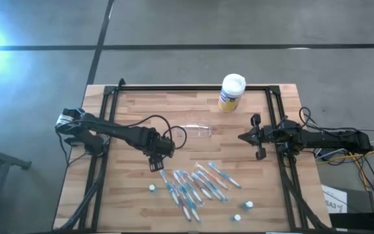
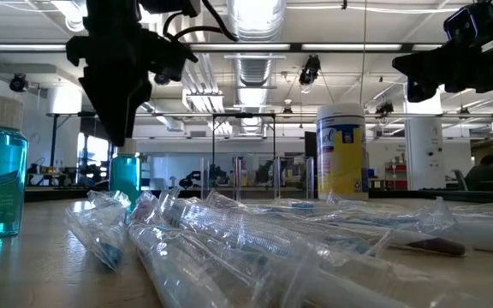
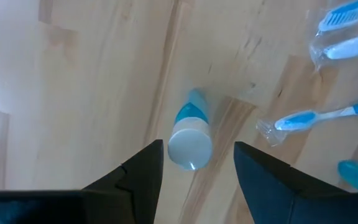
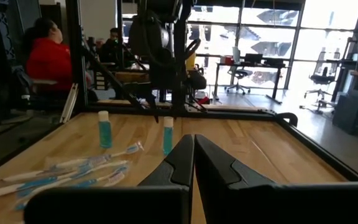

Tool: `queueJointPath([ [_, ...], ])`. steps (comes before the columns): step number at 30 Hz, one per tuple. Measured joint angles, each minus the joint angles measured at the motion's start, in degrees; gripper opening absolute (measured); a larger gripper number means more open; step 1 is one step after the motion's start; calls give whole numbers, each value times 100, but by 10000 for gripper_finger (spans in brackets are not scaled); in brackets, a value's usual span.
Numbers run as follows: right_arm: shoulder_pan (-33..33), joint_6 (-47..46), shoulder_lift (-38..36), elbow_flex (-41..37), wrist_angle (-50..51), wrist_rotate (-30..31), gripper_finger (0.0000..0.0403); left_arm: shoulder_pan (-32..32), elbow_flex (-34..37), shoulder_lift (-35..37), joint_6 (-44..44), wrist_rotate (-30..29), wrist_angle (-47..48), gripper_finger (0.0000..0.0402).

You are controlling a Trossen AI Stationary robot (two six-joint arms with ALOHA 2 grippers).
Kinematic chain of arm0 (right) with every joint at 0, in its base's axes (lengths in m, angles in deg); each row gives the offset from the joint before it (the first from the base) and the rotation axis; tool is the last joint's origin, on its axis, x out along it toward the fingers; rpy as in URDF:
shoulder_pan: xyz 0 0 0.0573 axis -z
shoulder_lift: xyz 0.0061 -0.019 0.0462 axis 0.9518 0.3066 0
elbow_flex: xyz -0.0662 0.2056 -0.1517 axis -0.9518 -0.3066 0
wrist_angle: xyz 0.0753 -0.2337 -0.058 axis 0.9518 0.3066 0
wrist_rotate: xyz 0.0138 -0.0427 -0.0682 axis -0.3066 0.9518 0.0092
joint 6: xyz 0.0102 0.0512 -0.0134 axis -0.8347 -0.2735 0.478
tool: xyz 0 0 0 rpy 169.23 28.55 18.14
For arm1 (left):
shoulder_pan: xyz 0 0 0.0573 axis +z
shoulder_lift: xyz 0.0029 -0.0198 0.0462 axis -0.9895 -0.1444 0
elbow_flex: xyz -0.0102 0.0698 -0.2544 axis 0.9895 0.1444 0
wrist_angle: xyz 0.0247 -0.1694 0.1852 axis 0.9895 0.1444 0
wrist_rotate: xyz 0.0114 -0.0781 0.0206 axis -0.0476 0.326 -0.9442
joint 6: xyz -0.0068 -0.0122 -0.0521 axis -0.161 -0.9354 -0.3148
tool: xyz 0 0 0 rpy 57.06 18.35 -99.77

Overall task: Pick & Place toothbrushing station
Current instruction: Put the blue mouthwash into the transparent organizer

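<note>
— Where is your left gripper [image 1: 156,165] now?

— Above the small blue tube with a white cap [image 3: 190,134], fingers [image 3: 140,173] partly open on either side of it, nothing held.

— And the clear plastic cup [image 1: 196,130]?

— Lying on its side on the wooden table [image 1: 135,114], beyond that tube, toward the yellow canister with a white lid [image 1: 231,92].

— Your right gripper [image 4: 193,163]?

— Closed and empty, well apart from the tube, near the table's right edge.

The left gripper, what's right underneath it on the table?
A small blue bottle with a white cap stands on the wooden table below the open left gripper. Wrapped toothbrushes lie beside it. The bottle's base is hidden.
</note>
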Motion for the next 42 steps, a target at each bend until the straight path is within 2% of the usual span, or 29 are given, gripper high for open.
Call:
queueJointPath([
  [12,0,12,0,-2,-4,0,8,1,65,9,61,-57,-148,200],
  [21,0,9,0,0,-4,0,8,1,74,9,54,-415,-144,197],
  [34,0,12,-4,0,-5,0,8,1,82,9,87,-326,-167,145],
  [42,0,12,-4,0,-4,0,8,1,82,9,153,-255,-279,134],
])
